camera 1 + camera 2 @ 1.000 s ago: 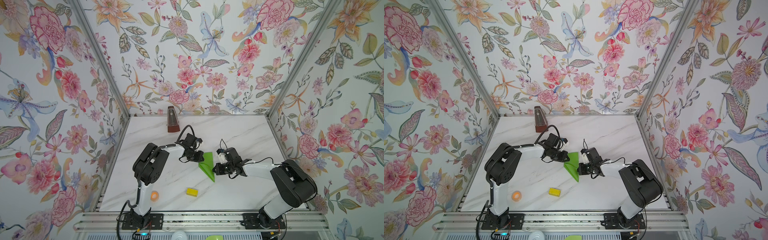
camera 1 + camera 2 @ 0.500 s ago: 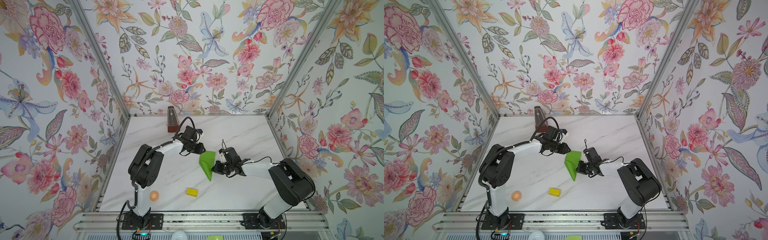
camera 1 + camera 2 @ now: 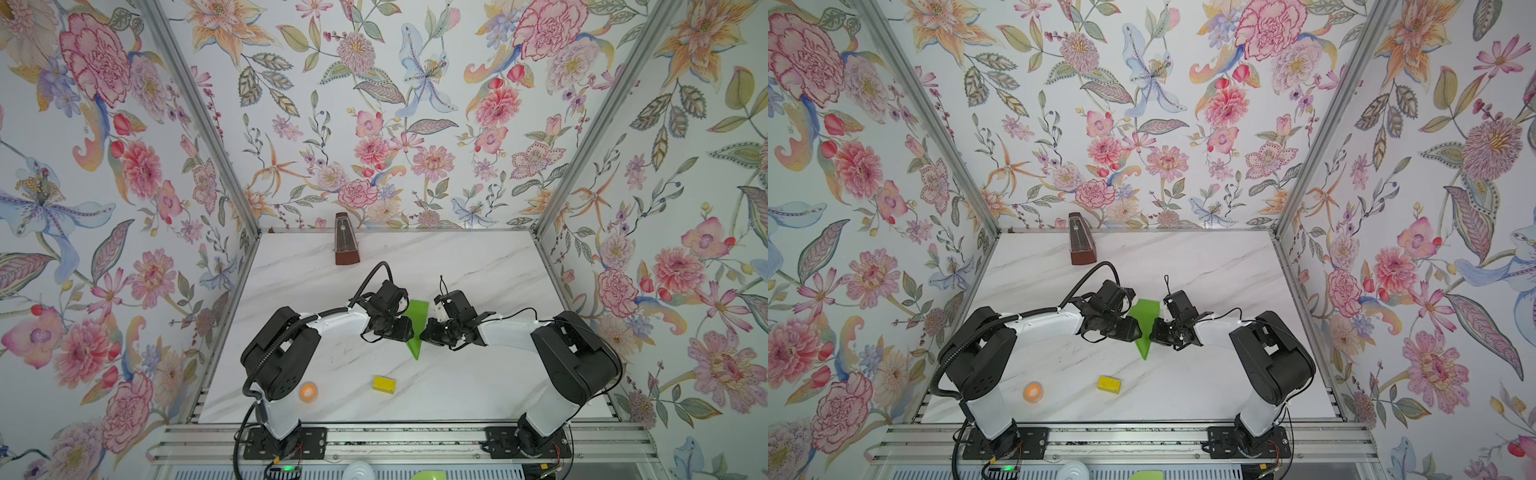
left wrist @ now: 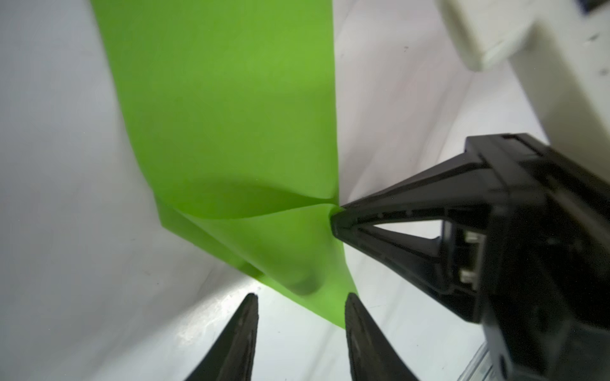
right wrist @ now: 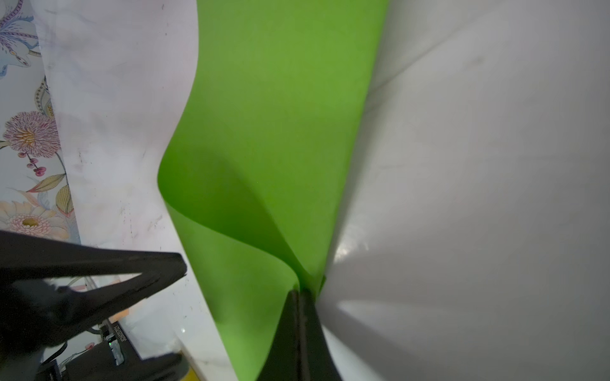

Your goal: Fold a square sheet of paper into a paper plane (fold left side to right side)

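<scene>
Left wrist view showed the left gripper (image 4: 301, 297) with jaws parted just beside the green paper (image 4: 231, 115), where a second earlier they were shut. The right gripper (image 5: 300, 293) stayed clamped on the paper's edge, at the middle of the table (image 3: 478, 257).

Top views high overhead, wrist views near paper (image 4: 231, 115)

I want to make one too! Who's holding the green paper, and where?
The right tool pinches the green paper by its edge; the left tool is open, empty.
</scene>
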You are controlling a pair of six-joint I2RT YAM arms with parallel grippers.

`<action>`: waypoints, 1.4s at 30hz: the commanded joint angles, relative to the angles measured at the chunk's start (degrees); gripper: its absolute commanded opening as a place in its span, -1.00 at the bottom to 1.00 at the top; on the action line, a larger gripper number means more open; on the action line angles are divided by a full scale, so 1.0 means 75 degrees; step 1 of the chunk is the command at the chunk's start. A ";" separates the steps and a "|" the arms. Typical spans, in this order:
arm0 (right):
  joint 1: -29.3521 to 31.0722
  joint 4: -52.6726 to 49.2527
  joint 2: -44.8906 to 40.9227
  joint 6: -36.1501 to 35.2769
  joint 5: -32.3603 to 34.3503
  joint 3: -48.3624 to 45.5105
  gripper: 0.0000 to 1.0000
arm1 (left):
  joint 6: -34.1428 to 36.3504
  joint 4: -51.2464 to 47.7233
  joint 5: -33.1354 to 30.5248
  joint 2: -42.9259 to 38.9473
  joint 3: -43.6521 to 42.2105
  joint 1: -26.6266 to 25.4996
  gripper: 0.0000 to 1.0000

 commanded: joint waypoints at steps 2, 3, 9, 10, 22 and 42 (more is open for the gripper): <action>0.0053 -0.0586 0.0270 -0.0056 0.0180 -0.0004 -1.00 | -0.0533 0.0516 -0.0111 -0.0149 -0.0251 -0.0046 -0.03; 0.0055 -0.0598 0.0265 -0.0061 0.0179 -0.0001 -1.00 | -0.0581 0.0609 -0.0083 -0.0117 -0.0288 -0.0050 -0.03; 0.0058 -0.0632 0.0227 -0.0063 0.0191 -0.0019 -1.00 | -0.0777 0.1092 0.0125 0.0055 -0.0452 -0.0037 -0.08; 0.0065 -0.0634 0.0221 -0.0079 0.0191 -0.0006 -1.00 | -0.0812 0.1175 0.0156 0.0086 -0.0470 -0.0039 -0.09; 0.0068 -0.0714 0.0218 -0.0141 0.0203 0.0023 -1.00 | -0.1019 0.1619 0.0305 0.0334 -0.0680 -0.0025 -0.16; 0.0028 -0.1102 -0.0124 -0.0432 0.0328 0.0530 -1.00 | -0.0858 0.1550 0.0210 0.0552 -0.1044 0.0186 -0.25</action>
